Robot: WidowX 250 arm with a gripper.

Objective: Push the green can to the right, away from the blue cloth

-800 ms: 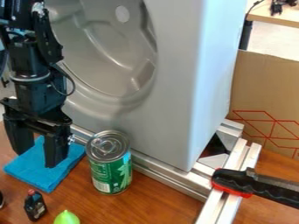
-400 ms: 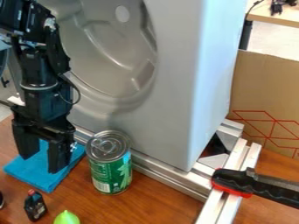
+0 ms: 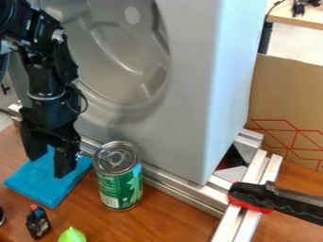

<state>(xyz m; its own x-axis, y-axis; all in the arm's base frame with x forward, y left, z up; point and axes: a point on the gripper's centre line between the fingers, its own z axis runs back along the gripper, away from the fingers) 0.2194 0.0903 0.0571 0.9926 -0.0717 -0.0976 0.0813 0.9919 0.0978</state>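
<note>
Wooden tabletop (image 3: 170,220) holds blue cloth (image 3: 45,188) under open end effector (image 3: 49,167), near can (image 3: 120,186)

Cloth (image 3: 38,182), one: bright blue, plain, matte; roughly four-sided, apparently folded into a flat pad, with slightly uneven edges. Lies flat on the brown wood-grain tabletop (image 3: 164,220), set at a slant, one corner towards the camera, its far part partly hidden. Just beside the green can (image 3: 120,186).

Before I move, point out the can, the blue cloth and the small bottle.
Can (image 3: 120,190): camera view, on its green side.
Blue cloth (image 3: 45,190): camera view, on its upper face.
Small bottle (image 3: 38,223): camera view, on its dark body.
</note>
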